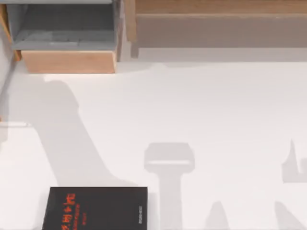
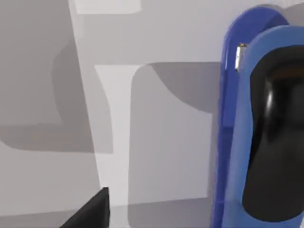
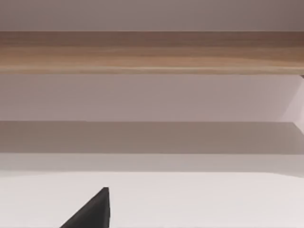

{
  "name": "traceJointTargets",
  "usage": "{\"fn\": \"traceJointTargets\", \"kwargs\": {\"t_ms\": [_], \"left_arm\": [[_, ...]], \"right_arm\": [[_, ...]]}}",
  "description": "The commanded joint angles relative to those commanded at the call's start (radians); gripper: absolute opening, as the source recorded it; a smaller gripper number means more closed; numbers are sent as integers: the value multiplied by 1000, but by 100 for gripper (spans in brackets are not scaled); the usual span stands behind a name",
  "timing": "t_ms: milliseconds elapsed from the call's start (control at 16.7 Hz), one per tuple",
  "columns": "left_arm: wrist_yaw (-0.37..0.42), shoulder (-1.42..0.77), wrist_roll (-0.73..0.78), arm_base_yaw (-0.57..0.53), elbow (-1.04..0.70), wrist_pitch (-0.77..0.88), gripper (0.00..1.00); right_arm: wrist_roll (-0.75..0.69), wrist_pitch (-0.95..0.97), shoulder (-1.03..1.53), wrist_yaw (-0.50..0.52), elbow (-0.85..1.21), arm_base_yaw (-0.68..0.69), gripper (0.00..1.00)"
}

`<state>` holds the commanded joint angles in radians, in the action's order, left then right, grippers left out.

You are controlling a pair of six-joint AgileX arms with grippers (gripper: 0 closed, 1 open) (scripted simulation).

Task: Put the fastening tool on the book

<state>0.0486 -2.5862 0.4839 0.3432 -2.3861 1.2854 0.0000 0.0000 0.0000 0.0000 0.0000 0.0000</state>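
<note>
top view, left to right: open wooden drawer box (image 1: 69, 36) at far left corner of white desk (image 1: 192, 105); book (image 1: 96, 209) flat at near edge, left of centre, black cover, red-orange lettering; long wooden shelf (image 1: 216, 24) across far right

left wrist view: fastening tool (image 2: 242, 142), blue, narrow, close against the camera above the desk, a black rounded part over it; left end effector (image 2: 92, 211) only as one dark finger tip, grip state cannot tell

right wrist view: right end effector (image 3: 92, 211) one dark tip above desk, facing wooden shelf; grip state cannot tell

Black book (image 1: 96, 208) with red-orange lettering; blue fastening tool (image 2: 237, 142); white table (image 1: 216, 110).
</note>
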Motion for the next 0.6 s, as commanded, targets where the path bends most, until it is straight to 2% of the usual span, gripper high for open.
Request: {"fn": "traceJointTargets", "kwargs": {"t_ms": [600], "left_arm": [[4,-75,-13,-13,-62,-17,100]], "right_arm": [[0,0,0,0,0,0,100]]}}
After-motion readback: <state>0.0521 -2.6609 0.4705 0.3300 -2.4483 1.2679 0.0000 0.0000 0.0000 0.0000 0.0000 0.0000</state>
